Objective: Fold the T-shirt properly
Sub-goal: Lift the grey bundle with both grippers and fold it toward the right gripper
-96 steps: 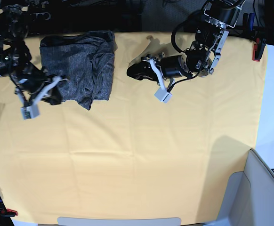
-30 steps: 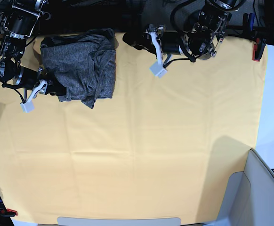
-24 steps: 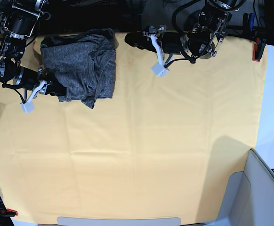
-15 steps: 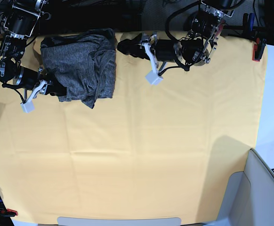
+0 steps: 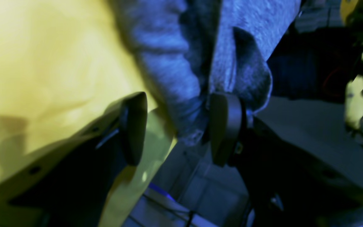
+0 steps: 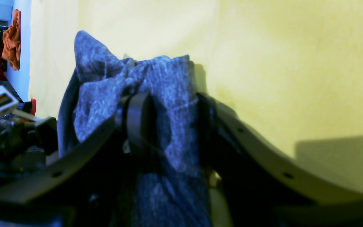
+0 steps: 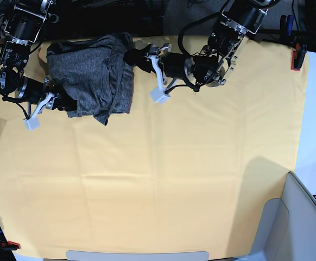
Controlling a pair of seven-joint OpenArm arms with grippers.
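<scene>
Yellow cloth [image 7: 163,179] lies bare over the near and middle worktop, from 3 round through 6 to 9 o'clock, so room for spreading and turning the garment is all on the near side. Farther back, at about 10 to 11 o'clock, the charcoal-grey T-shirt [image 7: 93,79] sits bunched in a rough half-folded heap close to the far edge of the cloth.

The right hand [image 6: 169,126] is part open around the T-shirt's edge at the heap's 9 o'clock side. The left hand [image 5: 178,126] stands wide, its two fingers straddling the shirt's far corner at about 1 o'clock (nothing pinched yet).

By my reading the step is securing a hold with both hands. Next, the right hand should close on the shirt's edge and the left on that corner; then both can draw the shirt toward 6 o'clock, since the cloth's edge and clutter lie just behind.
</scene>
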